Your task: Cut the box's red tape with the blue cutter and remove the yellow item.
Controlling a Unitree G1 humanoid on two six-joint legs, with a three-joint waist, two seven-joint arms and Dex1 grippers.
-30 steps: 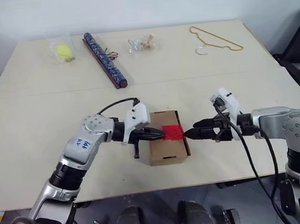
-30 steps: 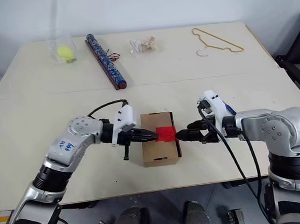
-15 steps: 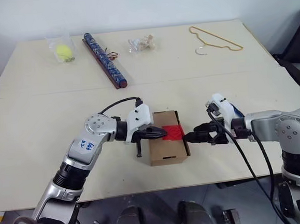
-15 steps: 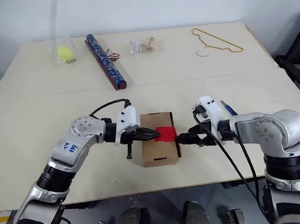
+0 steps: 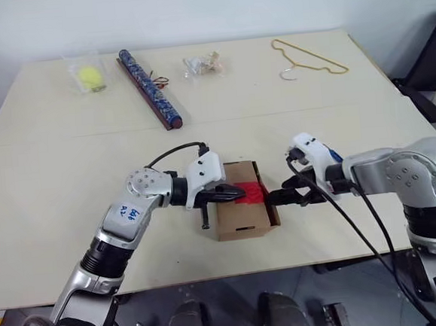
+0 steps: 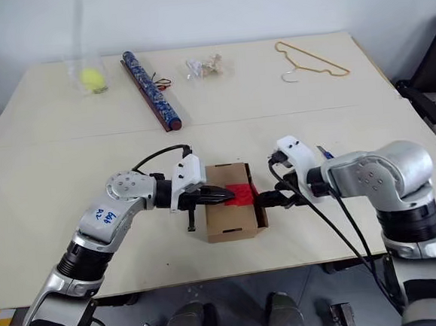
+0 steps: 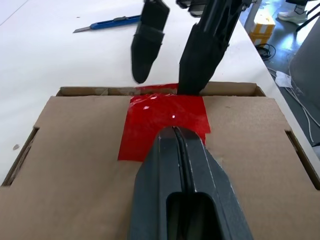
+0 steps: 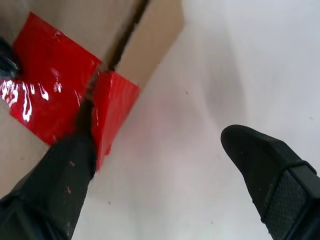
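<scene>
a: where does the box (image 5: 243, 210) sit, and which way does it run?

b: near the front of the bench (image 5: 54, 191), between the two arms. its long axis runs from the near edge toward the far edge, with slotted flaps at both ends. the red tape (image 5: 252, 193) lies on the top at the right-hand edge and folds over onto that side wall.

a: left gripper (image 5: 234, 195)?

b: jaws closed, nothing between them. the tips point to the robot's right and rest on the tape's left part; the left wrist view shows them pressed together on the red patch.

a: right gripper (image 6: 265, 199)?

b: jaws spread wide, holding nothing. it points left toward the box. in the right wrist view one finger (image 8: 60, 180) lies against the fold of tape at the box's edge, the other finger (image 8: 270, 170) stands apart over bare bench.

a: the blue cutter (image 7: 107, 23)?

b: flat on the bench beyond the box on the robot's right, seen in the left wrist view, well apart from the box and not held.

a: change against a second ago?

b: the right gripper has closed in and dipped; then its tips were just short of the tape, now they meet the box side. the tape looks more rumpled. left gripper stays put, jaws unchanged.

a: other items?

b: along the far edge: a ball in a clear bag (image 5: 90, 74), a patterned tube (image 5: 150, 88), a small clear packet (image 5: 203, 64), a wire hanger (image 5: 308, 59).
</scene>
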